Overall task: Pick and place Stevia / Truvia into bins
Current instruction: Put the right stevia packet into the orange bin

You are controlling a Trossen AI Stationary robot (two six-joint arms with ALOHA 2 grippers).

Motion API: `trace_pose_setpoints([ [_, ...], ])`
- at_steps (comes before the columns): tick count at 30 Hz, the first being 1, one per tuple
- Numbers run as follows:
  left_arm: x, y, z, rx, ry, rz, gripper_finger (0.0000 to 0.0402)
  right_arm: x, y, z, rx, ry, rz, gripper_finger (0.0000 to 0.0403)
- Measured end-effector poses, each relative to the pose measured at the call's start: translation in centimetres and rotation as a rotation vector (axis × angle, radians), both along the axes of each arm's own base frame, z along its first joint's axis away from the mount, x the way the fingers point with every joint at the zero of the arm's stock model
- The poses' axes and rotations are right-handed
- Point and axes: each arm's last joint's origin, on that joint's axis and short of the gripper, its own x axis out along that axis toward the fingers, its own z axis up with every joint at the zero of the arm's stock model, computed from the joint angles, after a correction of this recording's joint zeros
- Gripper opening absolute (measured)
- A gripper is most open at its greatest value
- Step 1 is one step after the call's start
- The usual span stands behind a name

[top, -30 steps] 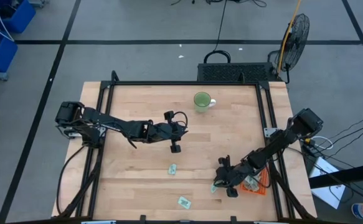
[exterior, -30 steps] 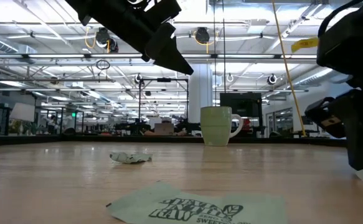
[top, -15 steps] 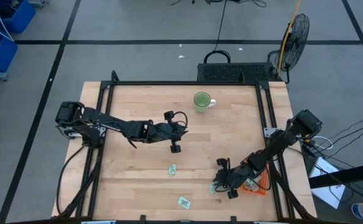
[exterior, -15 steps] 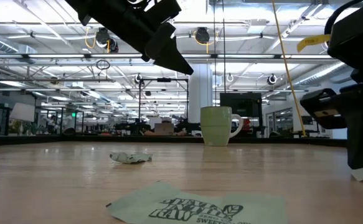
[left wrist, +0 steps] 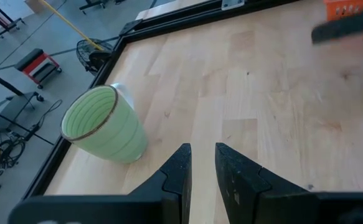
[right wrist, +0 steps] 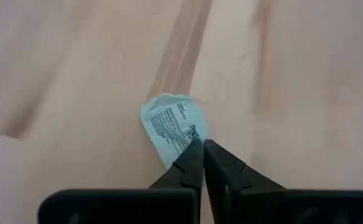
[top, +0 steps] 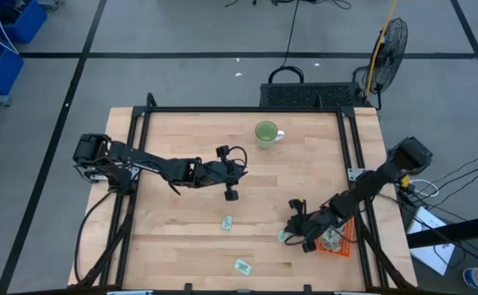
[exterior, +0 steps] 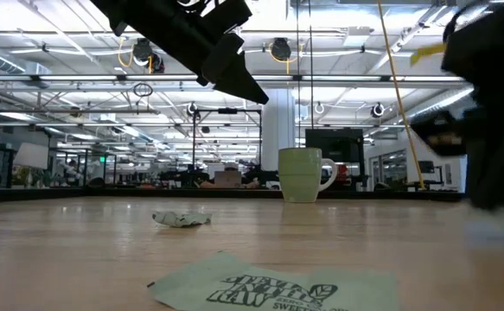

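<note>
Right gripper [right wrist: 202,163] pinches a printed sachet [right wrist: 172,127], its small writing unreadable.

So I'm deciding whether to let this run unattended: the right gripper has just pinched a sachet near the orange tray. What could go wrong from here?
1. The right gripper is shut on only one edge of the small pale green paper sachet; it may slip out during the lift.
2. The shallow orange plastic tray sits at the table's right edge, largely under the right arm; a release could miss it.
3. Two more sachets lie flat on the wood and may be hard to pinch.
</note>
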Motion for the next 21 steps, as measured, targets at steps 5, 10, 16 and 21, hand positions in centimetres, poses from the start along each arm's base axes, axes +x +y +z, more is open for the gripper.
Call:
trace_pose_setpoints([
  [5,0.0,0.5,0.0,-0.001,-0.001,0.014,0.0079,-1.5,-1.2,4.6,0.042,0.158,-0.174,0.0001],
  [10,0.0,0.6,0.0,-0.005,-0.003,0.019,0.0079,-4.4,-1.9,7.7,0.129,0.514,-0.375,0.0001],
  [16,0.0,0.5,0.0,-0.007,-0.003,0.02,0.0079,-7.3,-1.7,8.5,0.155,0.848,-0.635,0.0001],
  [21,0.0,0.5,-0.1,-0.008,0.003,0.02,0.0079,-8.7,-1.0,8.5,0.113,0.898,-0.693,0.0],
])
